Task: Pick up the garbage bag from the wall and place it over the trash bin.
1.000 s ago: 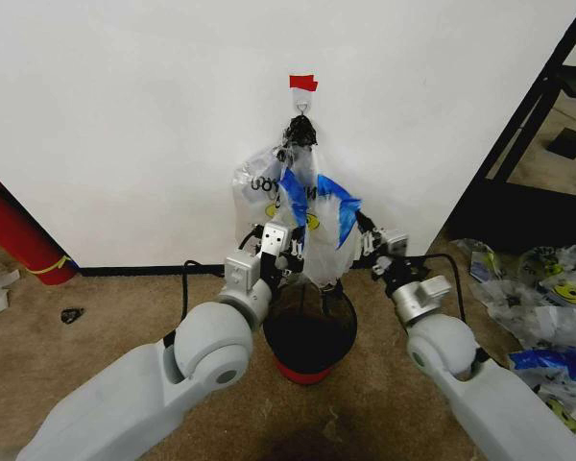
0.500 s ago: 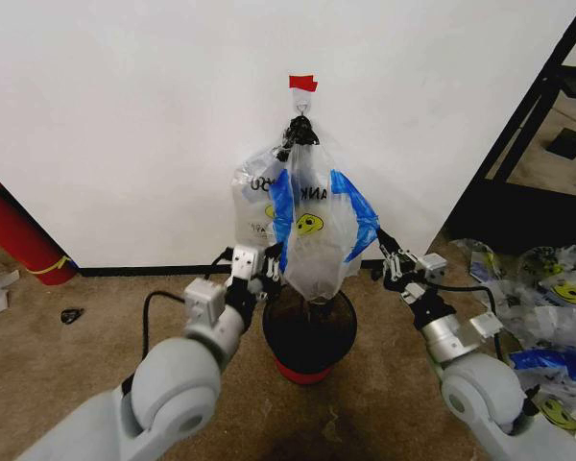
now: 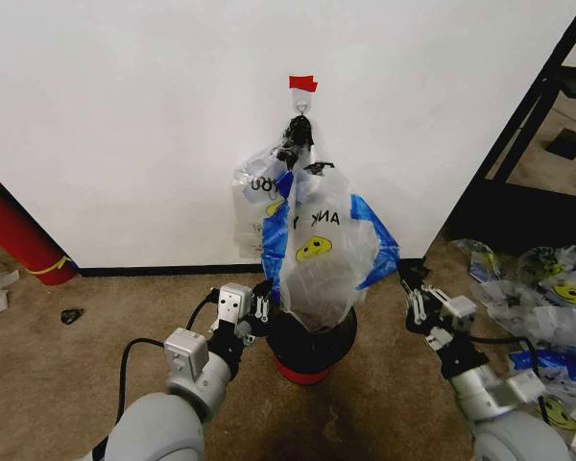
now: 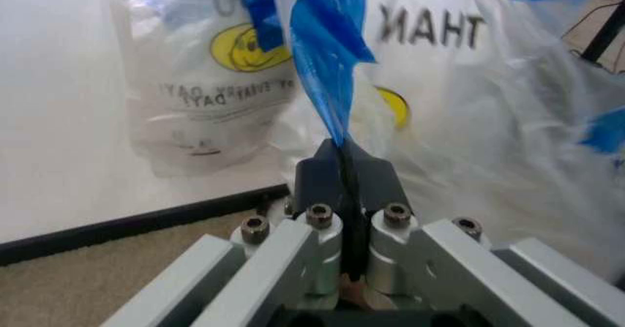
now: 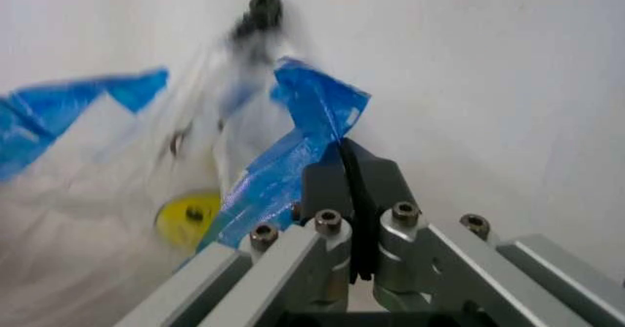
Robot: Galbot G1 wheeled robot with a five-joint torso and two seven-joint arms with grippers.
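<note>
Two grippers pinch the thin see-through garbage bag (image 3: 319, 248) with blue patches, a yellow smiley and dark lettering, one at each side. The left gripper (image 3: 261, 305) is clamped on a blue strip at the bag's lower left edge, just beside the rim of the small round black wire-mesh trash bin (image 3: 307, 348) with a red base; in the left wrist view its dark fingers (image 4: 344, 172) are closed on the blue plastic. The right gripper (image 3: 410, 291) is clenched on the blue patch at the bag's right edge, as the right wrist view shows (image 5: 350, 167).

The bag hangs spread between them, directly above the bin's mouth, in front of the plain white wall (image 3: 125, 125). Behind it a thick bunch of like bags with a black knotted top (image 3: 259, 197) hangs from a small hook under a red tape strip (image 3: 303, 84). A long red cylinder (image 3: 14, 235) leans at the left, and a heap of smiley-print bags (image 3: 547, 298) lies on the carpet at the right.
</note>
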